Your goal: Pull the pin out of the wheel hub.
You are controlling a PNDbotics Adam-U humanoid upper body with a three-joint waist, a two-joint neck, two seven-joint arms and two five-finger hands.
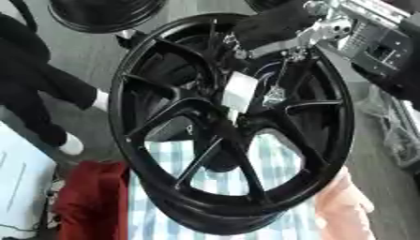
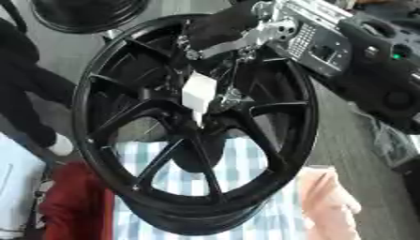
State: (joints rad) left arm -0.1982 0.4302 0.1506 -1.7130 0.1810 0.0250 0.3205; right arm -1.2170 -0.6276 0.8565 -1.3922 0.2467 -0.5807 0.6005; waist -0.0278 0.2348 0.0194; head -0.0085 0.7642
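A: Where does the wheel (image 1: 234, 126) lie?

B: Flat, face up, filling the middle of both views, spokes fanning from the hub (image 1: 226, 123). A checked cloth (image 1: 275, 164) shows through the lower gaps between spokes.

A: And the pin?

B: I cannot make out a pin as such. A pale, cube-like piece (image 2: 198, 93) sits at the hub, just above the centre where the spokes meet. Whether that is the pin or a tag on it, I cannot tell.

A: Which hand is working?

B: The right hand (image 2: 220, 26). Its arm comes in from the upper right, silver joints and a black casing behind it, and the hand sits near the centre of the wheel, over the hub.

A: How far from the pale piece?

B: Right at it.

A: Are its fingers closed on anything?

B: I cannot tell. The hand reads as a dark mass against the black wheel.

A: The left hand?

B: Not seen.

A: Anything else around?

B: A second wheel (image 1: 102, 14) lies at the top left, a red cloth (image 1: 90, 199) at the lower left, and something pink (image 1: 344, 211) at the lower right beside the rim.
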